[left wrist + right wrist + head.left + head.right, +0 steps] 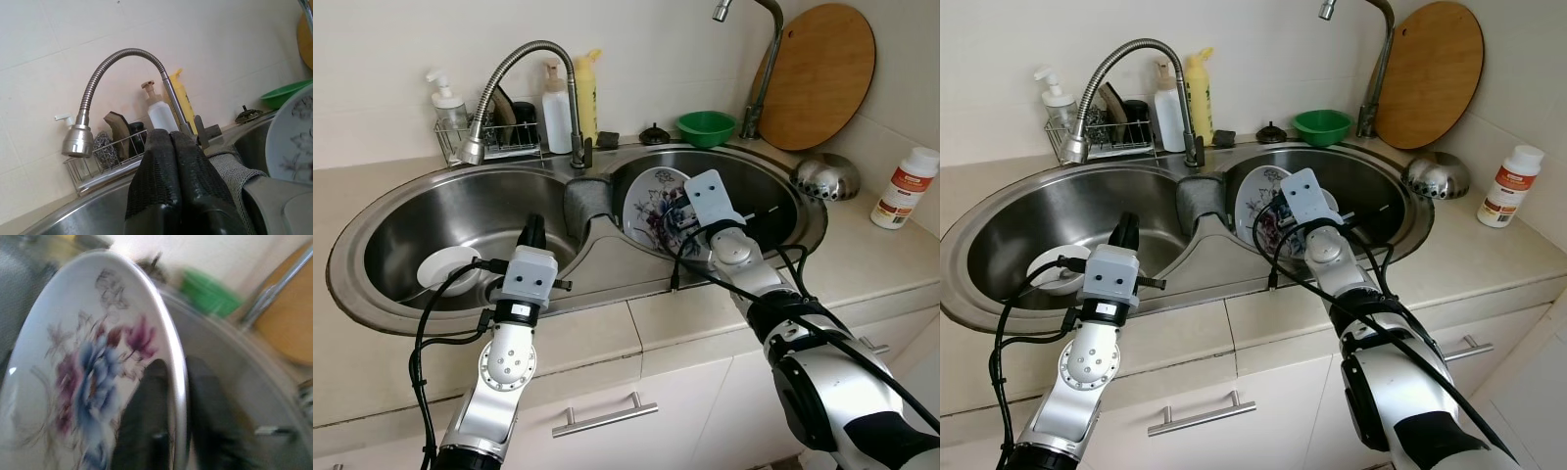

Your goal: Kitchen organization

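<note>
While upright in sink (803, 211) | right gripper (178, 396) pinches floral plate (651, 201) | left gripper (171, 161) clenched empty | no legible writing

Soft, even daylight brightens my head views, with mild glare on the steel sink (440, 211). My right wrist view is motion-blurred.

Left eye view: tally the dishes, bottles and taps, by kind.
Plates: 1, flowered, gripped at its rim by the right gripper.
Bowls: 3, white, green, steel.
Bottles: 4.
Taps: 2.
Total: 10.
</note>
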You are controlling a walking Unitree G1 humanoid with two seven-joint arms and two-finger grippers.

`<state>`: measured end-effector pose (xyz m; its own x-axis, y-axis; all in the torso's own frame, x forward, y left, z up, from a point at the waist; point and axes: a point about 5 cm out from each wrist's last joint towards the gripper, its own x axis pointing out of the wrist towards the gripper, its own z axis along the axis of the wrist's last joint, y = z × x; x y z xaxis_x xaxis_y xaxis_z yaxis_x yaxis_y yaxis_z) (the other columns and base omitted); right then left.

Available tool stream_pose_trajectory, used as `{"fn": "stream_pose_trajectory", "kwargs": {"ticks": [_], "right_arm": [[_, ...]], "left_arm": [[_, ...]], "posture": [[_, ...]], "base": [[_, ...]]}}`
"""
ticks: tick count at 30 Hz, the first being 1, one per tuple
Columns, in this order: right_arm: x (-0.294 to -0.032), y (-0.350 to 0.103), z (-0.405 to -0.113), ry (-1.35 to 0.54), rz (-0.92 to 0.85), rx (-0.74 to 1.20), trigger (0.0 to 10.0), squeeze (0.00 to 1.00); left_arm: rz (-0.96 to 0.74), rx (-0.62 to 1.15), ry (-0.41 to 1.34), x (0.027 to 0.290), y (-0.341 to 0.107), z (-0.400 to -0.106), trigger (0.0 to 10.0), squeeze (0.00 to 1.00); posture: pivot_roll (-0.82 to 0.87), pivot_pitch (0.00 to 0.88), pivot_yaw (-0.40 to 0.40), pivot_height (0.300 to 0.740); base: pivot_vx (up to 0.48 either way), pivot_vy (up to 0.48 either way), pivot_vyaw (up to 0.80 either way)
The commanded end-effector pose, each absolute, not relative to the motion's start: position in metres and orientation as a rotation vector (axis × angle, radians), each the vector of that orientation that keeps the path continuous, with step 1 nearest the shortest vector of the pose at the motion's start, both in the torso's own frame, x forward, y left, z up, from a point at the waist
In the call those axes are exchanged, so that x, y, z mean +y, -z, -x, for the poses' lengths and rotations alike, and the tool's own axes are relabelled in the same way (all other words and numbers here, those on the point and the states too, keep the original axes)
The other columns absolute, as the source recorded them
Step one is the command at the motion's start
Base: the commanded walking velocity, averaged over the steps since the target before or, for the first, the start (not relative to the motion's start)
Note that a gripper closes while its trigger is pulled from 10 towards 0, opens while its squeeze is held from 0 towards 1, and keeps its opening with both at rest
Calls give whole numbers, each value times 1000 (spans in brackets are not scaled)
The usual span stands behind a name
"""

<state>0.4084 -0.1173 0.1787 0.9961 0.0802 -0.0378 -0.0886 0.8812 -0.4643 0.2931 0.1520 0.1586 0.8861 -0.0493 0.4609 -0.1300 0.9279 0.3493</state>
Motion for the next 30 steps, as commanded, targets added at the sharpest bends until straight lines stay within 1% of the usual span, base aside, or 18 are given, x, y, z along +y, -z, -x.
{"fn": "stream_pose_trajectory", "kwargs": {"ticks": [1, 2, 7, 12, 14, 15, 18, 20, 21, 22, 24, 28, 29, 30], "right_arm": [[-116, -155, -402, -122, 496, 99, 10000, 929], [-117, -153, -401, -124, 493, 107, 10000, 1000], [-121, -149, -400, -114, 497, 125, 10000, 1000], [-125, -150, -400, -91, 449, 107, 10000, 1000], [-126, -154, -400, -76, 401, 76, 10000, 1000], [-125, -161, -401, -75, 324, 31, 10000, 1000], [-124, -168, -402, -84, 243, -20, 10000, 1000], [-124, -174, -401, -88, 156, -60, 10000, 1000], [-124, -174, -401, -88, 156, -60, 10000, 1000], [-127, -180, -400, -79, 52, -119, 10000, 1000], [-129, -185, -398, -65, -4, -169, 10000, 1000], [-131, -197, -392, -47, -40, -281, 10000, 1000], [-128, -202, -388, -57, -29, -338, 10000, 0], [-128, -202, -388, -57, -29, -338, 10000, 0]], "left_arm": [[-398, -443, -35, 152, -150, -292, 10000, 0], [-398, -442, -34, 152, -150, -293, 10000, 0], [-400, -438, -32, 152, -149, -293, 10000, 0], [-401, -435, -27, 152, -148, -293, 10000, 0], [-401, -435, -26, 151, -148, -293, 10000, 0], [-401, -435, -24, 151, -148, -294, 10000, 0], [-401, -436, -24, 151, -148, -293, 10000, 0], [-398, -434, -24, 151, -148, -293, 10000, 0], [-398, -434, -24, 151, -148, -293, 10000, 0], [-391, -430, -23, 151, -148, -293, 10000, 0], [-387, -431, -21, 151, -148, -292, 10000, 0], [-384, -441, -26, 153, -151, -290, 10000, 0], [-382, -450, -32, 155, -152, -289, 10000, 0], [-382, -450, -32, 155, -152, -289, 10000, 0]], "posture": [[-10, 0, -13, 740], [-10, 0, -12, 740], [-15, 0, -8, 740], [-18, 0, -5, 740], [-19, 0, -3, 740], [-18, 0, -3, 740], [-20, 0, -3, 740], [-20, 0, -3, 740], [-20, 0, -3, 740], [-17, 0, -5, 740], [-14, 0, -6, 740], [-13, 0, -6, 740], [-14, 0, -6, 740], [-14, 0, -6, 740]], "base": [[0, 0, 0], [0, 0, 0], [0, 0, 0], [0, 0, 0], [0, 0, 0], [0, 0, 0], [0, 0, 0], [0, 0, 0], [0, 0, 0], [0, 0, 0], [0, 0, 0], [0, 0, 0], [0, 0, 0], [0, 0, 0]]}}
